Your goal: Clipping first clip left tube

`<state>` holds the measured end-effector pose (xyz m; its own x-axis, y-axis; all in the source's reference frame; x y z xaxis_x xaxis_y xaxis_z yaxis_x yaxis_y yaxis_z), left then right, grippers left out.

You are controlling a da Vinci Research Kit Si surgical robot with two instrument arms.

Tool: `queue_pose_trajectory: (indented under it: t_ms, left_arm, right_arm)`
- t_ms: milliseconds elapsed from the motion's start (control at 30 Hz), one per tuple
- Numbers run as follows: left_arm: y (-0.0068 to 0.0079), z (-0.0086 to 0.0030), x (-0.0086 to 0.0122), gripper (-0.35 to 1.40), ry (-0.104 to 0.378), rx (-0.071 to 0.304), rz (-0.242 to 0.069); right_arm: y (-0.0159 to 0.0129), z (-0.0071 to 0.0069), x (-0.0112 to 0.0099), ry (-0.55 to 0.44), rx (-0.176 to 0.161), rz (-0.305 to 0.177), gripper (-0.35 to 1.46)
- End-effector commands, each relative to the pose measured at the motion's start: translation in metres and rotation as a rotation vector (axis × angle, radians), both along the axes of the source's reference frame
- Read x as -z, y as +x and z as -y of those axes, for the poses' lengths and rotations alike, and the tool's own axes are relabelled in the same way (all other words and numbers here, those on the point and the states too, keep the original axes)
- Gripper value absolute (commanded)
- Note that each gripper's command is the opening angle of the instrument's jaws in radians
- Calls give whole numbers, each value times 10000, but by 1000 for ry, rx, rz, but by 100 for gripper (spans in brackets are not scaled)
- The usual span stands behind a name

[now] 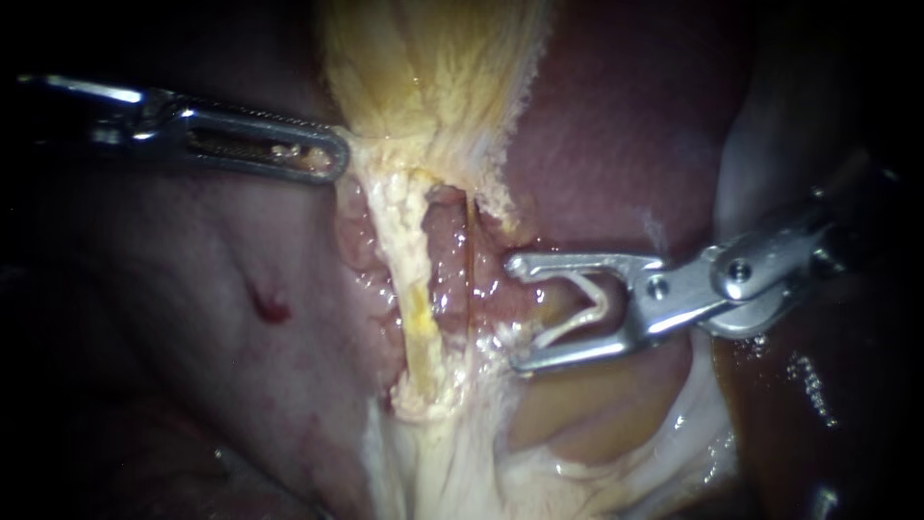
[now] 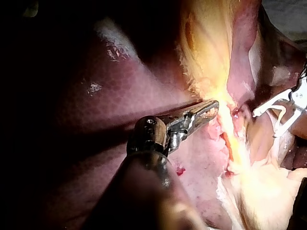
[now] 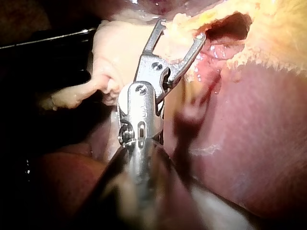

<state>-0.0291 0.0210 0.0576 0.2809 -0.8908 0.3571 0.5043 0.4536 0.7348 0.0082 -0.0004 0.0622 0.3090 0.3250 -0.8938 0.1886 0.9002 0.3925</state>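
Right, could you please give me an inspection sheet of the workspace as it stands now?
Surface: liver, wet, one small red spot.
Job's things: left tube pale, no clip on it; clip white, open, held by the right instrument.
Clutter: nothing seen.
Instruments: left instrument, jaws shut on the gallbladder at its edge; right instrument, jaws wide apart around the clip, short of the tube.
Cables: nothing seen.
Surroundings: dark, nothing seen.

This is a surgical work site: wet liver (image 1: pixel 616 144) and a yellowish gallbladder (image 1: pixel 433 67) fill each view, lit in a tight pool with darkness around. Slender steel tools work there, the left instrument (image 1: pixel 332 159) clamped on the gallbladder, the right instrument (image 1: pixel 513 314) carrying a white clip (image 1: pixel 587 306).
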Motion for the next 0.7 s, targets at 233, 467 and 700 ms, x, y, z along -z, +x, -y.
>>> queue_pose_trajectory:
  t_ms: [233, 467, 700]
  left_arm:
    - [-3, 0, 0, -35, 0, 3, -2]
    - [-4, 0, 0, -35, 0, 3, -3]
    - [-5, 0, 0, -35, 0, 3, -3]
  right_arm:
    - [25, 8, -9, 7, 7, 0, 50]
    - [36, 11, -14, 16, 11, 0, 50]
    - [40, 14, -26, 40, 10, 7, 50]
